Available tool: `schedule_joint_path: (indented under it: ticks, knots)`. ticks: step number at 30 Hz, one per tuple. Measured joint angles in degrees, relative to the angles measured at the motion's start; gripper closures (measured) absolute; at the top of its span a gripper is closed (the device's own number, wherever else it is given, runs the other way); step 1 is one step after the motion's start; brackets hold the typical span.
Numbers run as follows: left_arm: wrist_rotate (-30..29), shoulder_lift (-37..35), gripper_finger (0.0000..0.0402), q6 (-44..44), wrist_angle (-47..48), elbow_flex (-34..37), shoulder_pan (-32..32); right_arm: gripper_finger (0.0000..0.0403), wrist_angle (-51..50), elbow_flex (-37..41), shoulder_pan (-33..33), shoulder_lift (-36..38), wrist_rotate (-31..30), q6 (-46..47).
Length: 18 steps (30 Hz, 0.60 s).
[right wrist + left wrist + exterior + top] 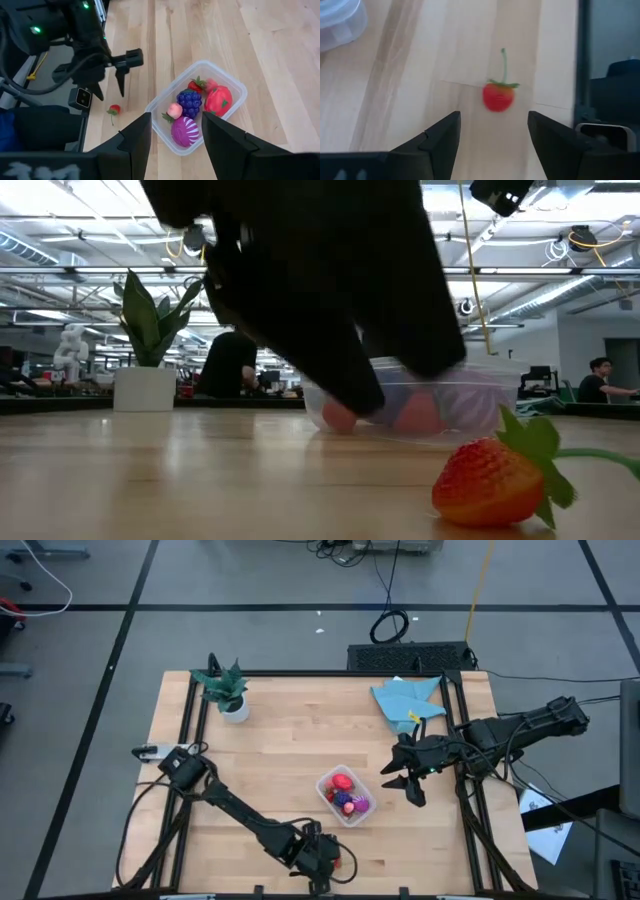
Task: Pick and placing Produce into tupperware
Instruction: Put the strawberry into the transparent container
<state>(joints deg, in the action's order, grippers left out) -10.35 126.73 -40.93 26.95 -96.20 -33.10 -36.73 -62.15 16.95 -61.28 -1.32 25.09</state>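
Observation:
A small red strawberry with a green stalk lies on its side on the wood close to the table's near edge. My left gripper is open and hovers just short of the strawberry, touching nothing. The clear tupperware stands mid-table and holds a red piece, a dark purple one, a magenta striped one and a pink berry. My right gripper is open, raised to the right of the tub.
A potted green plant stands at the far left of the table. A blue cloth lies at the far right. The black frame rail runs along the near edge beside the strawberry. Bare wood lies between the plant and the tub.

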Motion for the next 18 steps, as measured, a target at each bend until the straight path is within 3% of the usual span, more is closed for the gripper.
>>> schedule_joint_path:
  ticks: [18]
  knots:
    - [-1.49,1.74,0.0165,0.76,-0.44,-0.02,1.03,0.0238,0.04,0.0,0.0,0.0,0.07,-0.92]
